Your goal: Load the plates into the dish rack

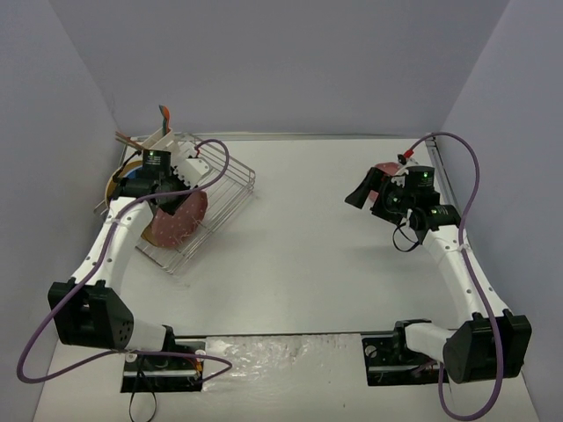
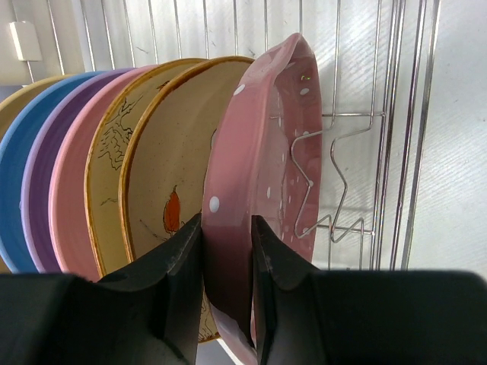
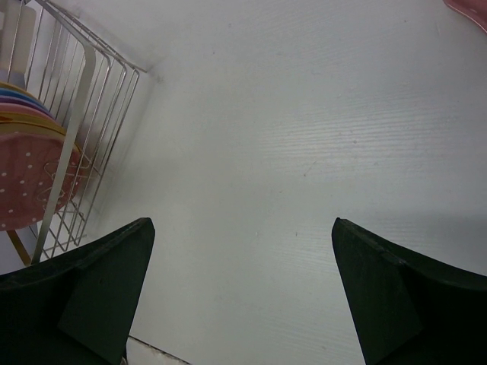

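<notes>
Seven plates stand on edge in the dish rack [image 2: 388, 152], close side by side. In the left wrist view they run from a yellow plate [image 2: 23, 95] through a blue plate [image 2: 14, 175], a purple plate [image 2: 36, 182] and a pink plate [image 2: 72, 190] to two cream printed plates [image 2: 167, 152]. The dotted plate [image 2: 259, 137], dark pink with white spots, is last in the row. The left gripper [image 2: 227, 224] is nearly closed and pinches the rim of the dotted plate, one finger on each face. That plate sits upright in the rack, against a bent wire of the rack's base. In the overhead view the rack lies at the far left of the table [image 1: 308, 255], with the left arm reaching over it. The right gripper [image 3: 242, 224] hangs over bare table on the far right, its fingers spread wide and holding nothing. The edge of another pink plate [image 3: 470, 9] lies on the table near it.
</notes>
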Controlling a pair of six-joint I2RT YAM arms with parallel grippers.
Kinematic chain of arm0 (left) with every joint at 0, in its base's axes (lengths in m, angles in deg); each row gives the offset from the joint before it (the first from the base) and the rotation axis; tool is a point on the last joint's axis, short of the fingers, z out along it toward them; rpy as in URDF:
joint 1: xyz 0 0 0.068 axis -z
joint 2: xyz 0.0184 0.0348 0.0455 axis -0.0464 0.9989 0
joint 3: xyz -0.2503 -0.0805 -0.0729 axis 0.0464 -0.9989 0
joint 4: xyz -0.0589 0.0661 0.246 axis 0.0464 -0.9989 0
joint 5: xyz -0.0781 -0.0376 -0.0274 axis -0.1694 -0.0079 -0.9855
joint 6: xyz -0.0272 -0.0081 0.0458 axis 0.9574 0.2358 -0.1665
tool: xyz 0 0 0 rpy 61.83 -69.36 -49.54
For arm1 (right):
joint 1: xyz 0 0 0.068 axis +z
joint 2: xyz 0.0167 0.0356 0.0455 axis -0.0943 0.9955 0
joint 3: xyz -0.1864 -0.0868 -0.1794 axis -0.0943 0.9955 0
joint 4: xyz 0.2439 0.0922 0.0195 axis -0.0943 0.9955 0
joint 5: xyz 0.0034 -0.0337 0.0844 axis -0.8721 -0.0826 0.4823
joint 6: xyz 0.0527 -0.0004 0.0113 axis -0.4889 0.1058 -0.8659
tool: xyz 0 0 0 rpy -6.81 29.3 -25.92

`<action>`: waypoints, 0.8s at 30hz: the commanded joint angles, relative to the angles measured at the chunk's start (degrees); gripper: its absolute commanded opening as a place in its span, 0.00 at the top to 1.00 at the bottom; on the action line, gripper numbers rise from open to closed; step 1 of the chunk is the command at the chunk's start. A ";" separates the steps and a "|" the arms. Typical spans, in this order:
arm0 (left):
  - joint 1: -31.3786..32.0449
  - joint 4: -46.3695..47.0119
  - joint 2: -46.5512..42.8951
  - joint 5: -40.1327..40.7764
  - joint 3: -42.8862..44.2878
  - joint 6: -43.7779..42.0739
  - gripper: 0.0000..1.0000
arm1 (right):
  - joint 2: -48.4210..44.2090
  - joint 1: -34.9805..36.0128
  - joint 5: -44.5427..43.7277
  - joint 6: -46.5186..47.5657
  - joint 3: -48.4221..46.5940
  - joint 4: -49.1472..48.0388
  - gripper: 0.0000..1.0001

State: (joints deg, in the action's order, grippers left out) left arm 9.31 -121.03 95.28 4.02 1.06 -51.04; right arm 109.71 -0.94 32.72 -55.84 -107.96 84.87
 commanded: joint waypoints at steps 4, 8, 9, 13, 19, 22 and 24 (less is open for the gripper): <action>-0.62 8.73 -2.37 4.19 -0.54 -1.33 0.67 | 0.66 -0.54 0.11 0.46 0.63 -2.74 0.00; -0.68 9.09 -3.69 4.87 -0.89 -1.38 0.50 | 1.36 -0.76 -0.77 0.30 0.06 -2.91 0.00; -0.68 9.17 -3.97 5.00 -1.01 -1.40 0.49 | 1.52 -0.80 -1.09 0.26 -0.21 -2.91 0.00; -0.68 9.34 -5.65 5.40 -1.03 -0.83 0.37 | 2.69 -1.02 -3.21 -0.35 -1.43 -2.94 0.00; -0.59 11.43 -9.85 5.66 0.04 5.65 0.18 | 6.51 -3.01 -8.83 -4.50 -3.22 -2.86 0.00; -0.59 13.03 -12.54 6.36 0.31 13.45 0.13 | 8.91 -6.12 -14.32 -7.68 -3.88 -2.86 0.00; -0.50 13.30 -14.77 7.72 0.33 19.57 0.09 | 11.40 -8.35 -19.33 -9.37 -4.48 -2.86 0.00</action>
State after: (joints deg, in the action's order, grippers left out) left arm 8.96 -113.36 85.70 9.33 -1.70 -44.04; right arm 117.74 -5.21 23.95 -60.39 -109.05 84.33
